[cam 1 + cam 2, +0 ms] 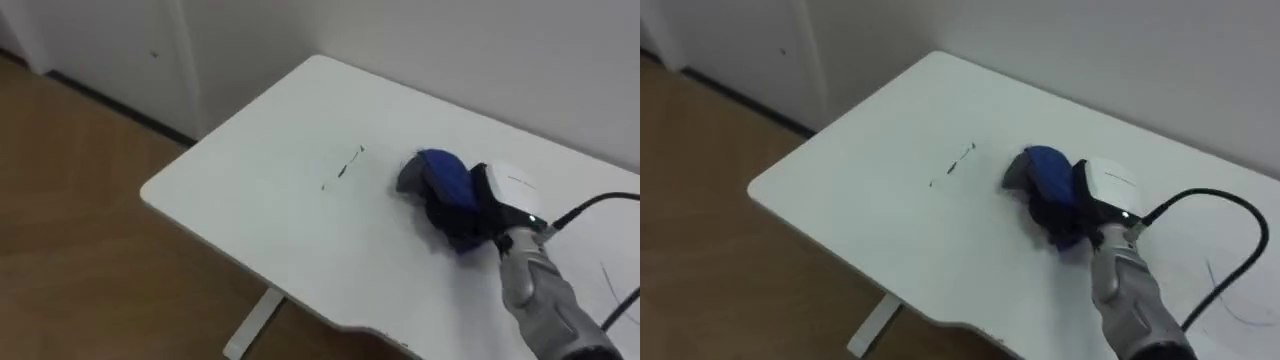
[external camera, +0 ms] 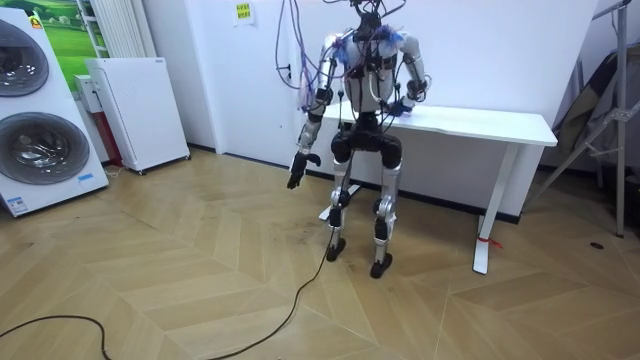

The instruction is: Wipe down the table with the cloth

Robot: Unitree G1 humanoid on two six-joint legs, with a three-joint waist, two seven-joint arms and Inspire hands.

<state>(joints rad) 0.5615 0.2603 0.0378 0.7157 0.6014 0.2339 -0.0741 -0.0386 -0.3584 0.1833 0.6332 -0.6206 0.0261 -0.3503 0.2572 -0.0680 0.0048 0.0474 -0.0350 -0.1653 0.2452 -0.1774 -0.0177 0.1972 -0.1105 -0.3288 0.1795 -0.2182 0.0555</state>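
Blue cloth (image 1: 446,178) at right hand (image 1: 508,190) on table (image 1: 250,210) (left hand (image 2: 296,177) low, relaxed)

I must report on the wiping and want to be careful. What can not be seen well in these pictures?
How the right hand holds the blue cloth: eye views, the cloth covers it.
The table under the cloth: hidden by cloth and hand.
The dark marks: eye views, too small and blurred to identify.
The left hand: room view, too small to read.
The table's right end: cut off by the eye views' edge.
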